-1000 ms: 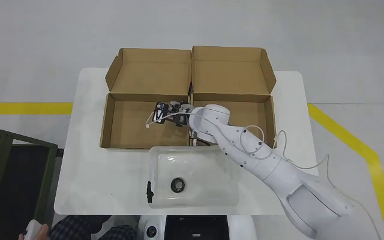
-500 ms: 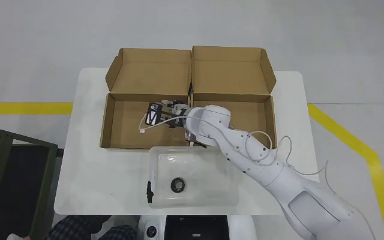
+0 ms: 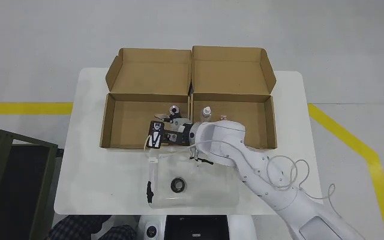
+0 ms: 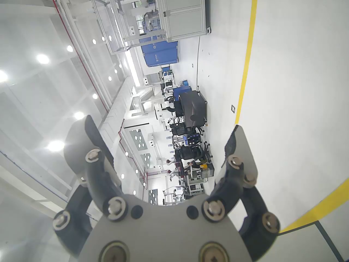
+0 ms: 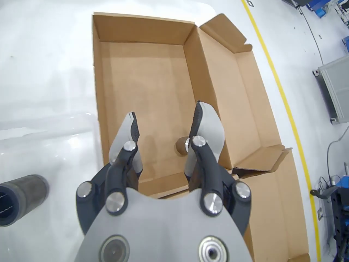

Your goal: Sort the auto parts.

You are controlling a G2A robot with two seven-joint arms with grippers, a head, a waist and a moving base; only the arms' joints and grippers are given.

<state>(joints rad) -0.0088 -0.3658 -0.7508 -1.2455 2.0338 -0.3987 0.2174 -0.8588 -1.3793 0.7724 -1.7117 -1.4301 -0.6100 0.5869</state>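
My right gripper [image 3: 155, 133] hangs open and empty over the front wall of the left cardboard box [image 3: 123, 123], beside the clear plastic bin [image 3: 222, 180]. In the right wrist view the right gripper [image 5: 166, 124] has bare box floor [image 5: 147, 88] between its fingers. A small metal-tipped part [image 5: 182, 146] lies just past one fingertip, and the same small part [image 3: 173, 111] lies in the left box in the top view. A black ring-shaped part [image 3: 177, 185] lies in the bin; it is a dark cylinder [image 5: 21, 199] in the wrist view. My left gripper [image 4: 163, 137] is open, facing the room.
The right cardboard box [image 3: 252, 120] holds two small parts [image 3: 206, 111] near its back left corner. Both box lids stand open at the back. The white table [image 3: 84, 156] has free room left of the boxes and the bin.
My right gripper has drawn back from the middle of the left box to its front wall near the bin. The small parts in both boxes have come into sight behind it.
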